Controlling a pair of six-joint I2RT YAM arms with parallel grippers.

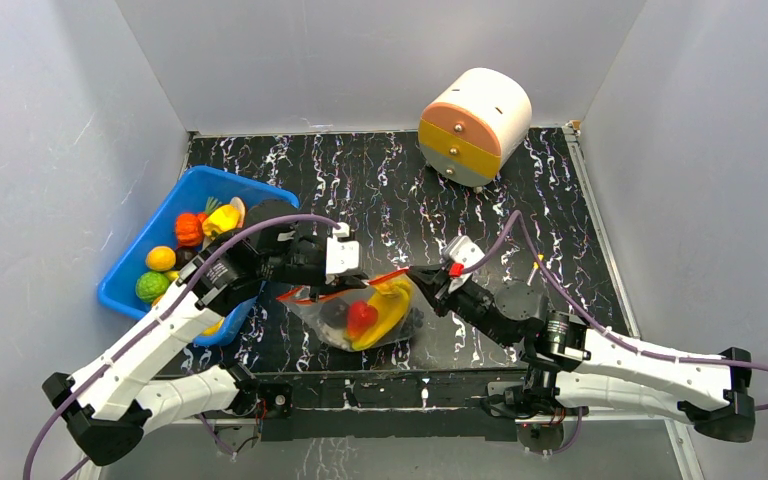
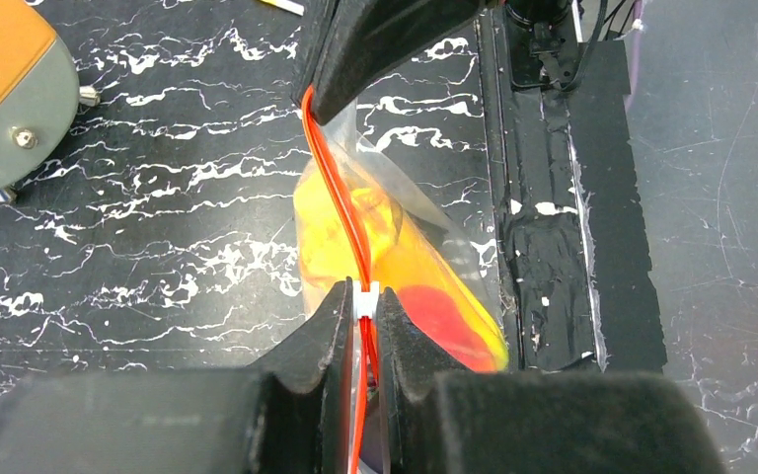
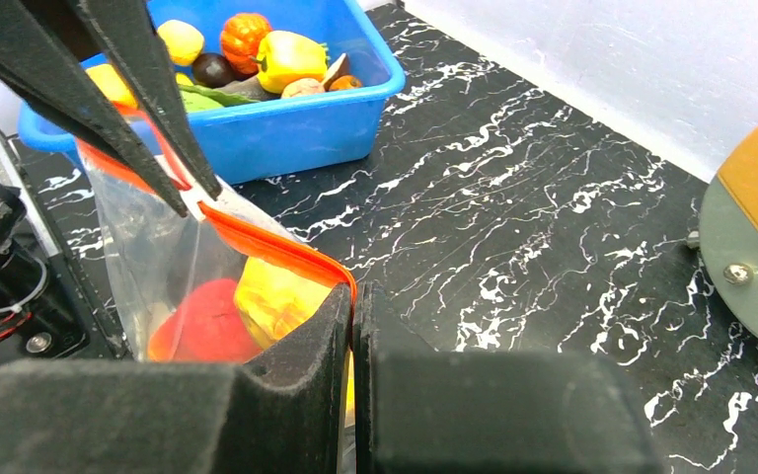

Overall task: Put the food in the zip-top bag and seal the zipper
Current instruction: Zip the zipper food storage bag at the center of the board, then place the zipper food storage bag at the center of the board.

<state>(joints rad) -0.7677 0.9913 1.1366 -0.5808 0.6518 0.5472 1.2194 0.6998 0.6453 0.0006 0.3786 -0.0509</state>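
Note:
The zip-top bag (image 1: 360, 318) hangs over the black marbled table, holding a yellow banana (image 1: 392, 305) and a red piece (image 1: 361, 318). Its orange-red zipper (image 1: 385, 276) is stretched between both grippers. My left gripper (image 1: 345, 283) is shut on the zipper's white slider (image 2: 363, 299), partway along the strip (image 2: 341, 197). My right gripper (image 1: 426, 279) is shut on the zipper's right end (image 3: 350, 288). The right wrist view shows the strip (image 3: 276, 247) running to the left fingers (image 3: 158, 128), with red and yellow food (image 3: 257, 301) below it. More food (image 1: 188, 229) lies in the blue bin.
The blue bin (image 1: 130, 262) sits at the left, touching the left arm; it also shows in the right wrist view (image 3: 296, 128). A round white, orange and yellow drawer unit (image 1: 475, 125) stands at the back right. The table's taped near edge (image 2: 592, 197) is close to the bag.

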